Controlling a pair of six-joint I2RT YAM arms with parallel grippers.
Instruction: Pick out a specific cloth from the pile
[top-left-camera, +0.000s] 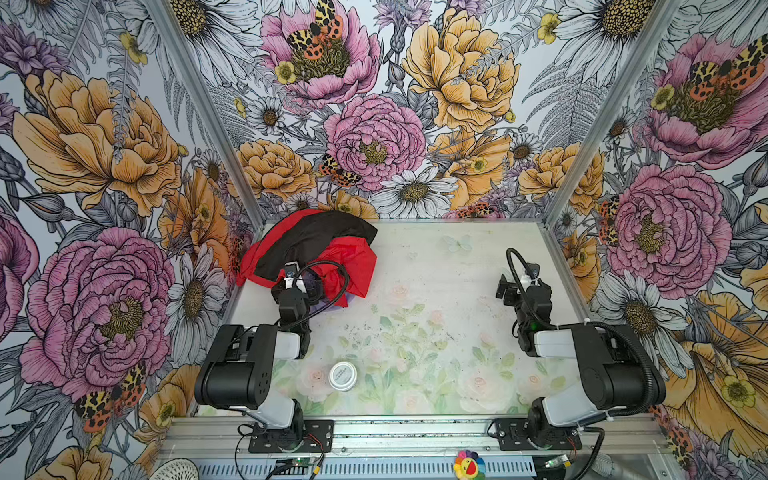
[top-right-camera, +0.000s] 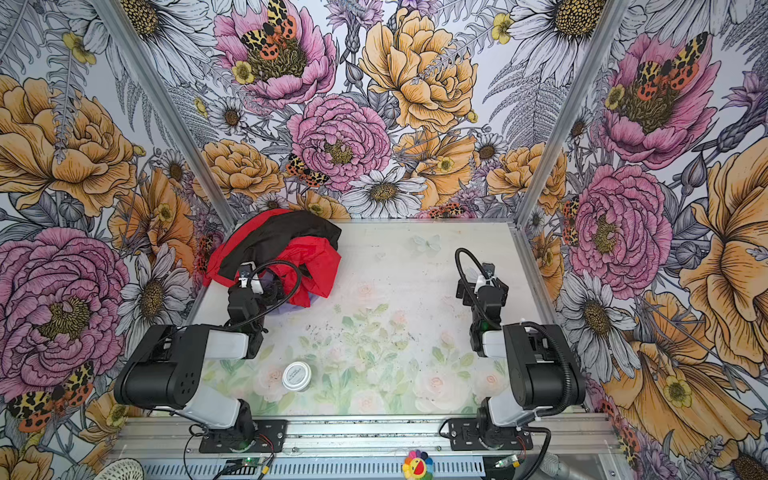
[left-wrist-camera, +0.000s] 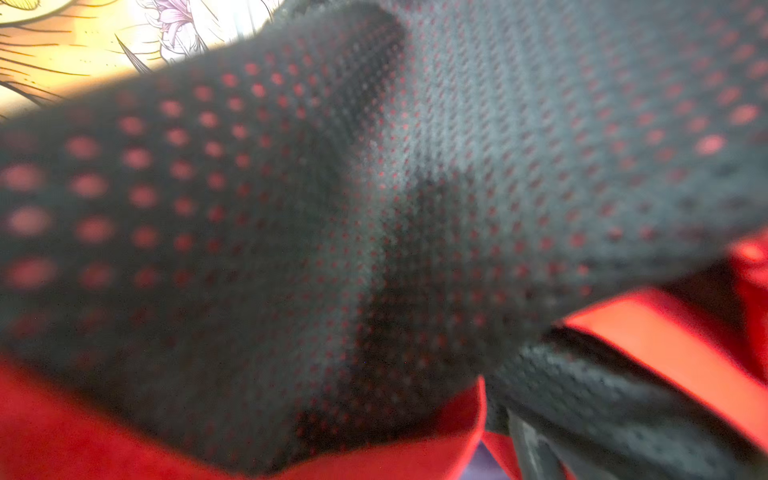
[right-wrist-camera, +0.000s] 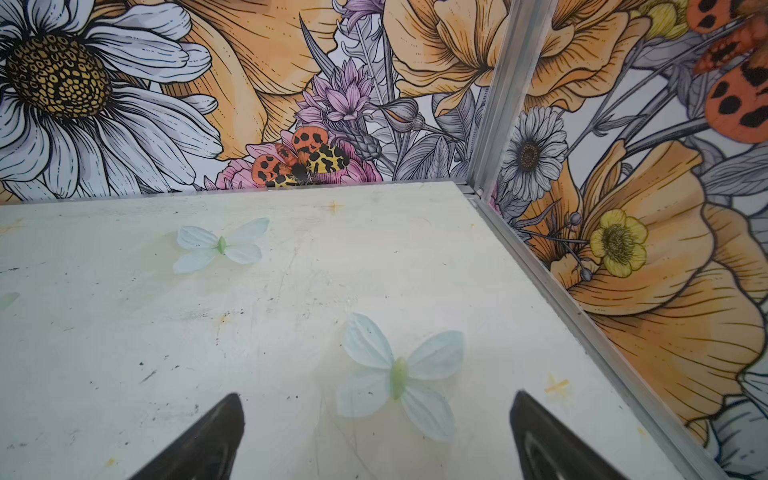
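The pile sits at the table's back left corner in both top views, a black cloth draped over a large red cloth. A sliver of the lavender cloth peeks out under the red cloth's near edge. My left gripper is pushed into the pile's near side, jaws spread and mostly buried. Black mesh fills the left wrist view, with red fabric and a small lavender patch below it. My right gripper hovers open and empty over bare table at the right.
A small jar with a white lid stands near the table's front, left of centre. Flowered walls and metal corner posts close in the table on three sides. Pale butterflies are printed on the tabletop.
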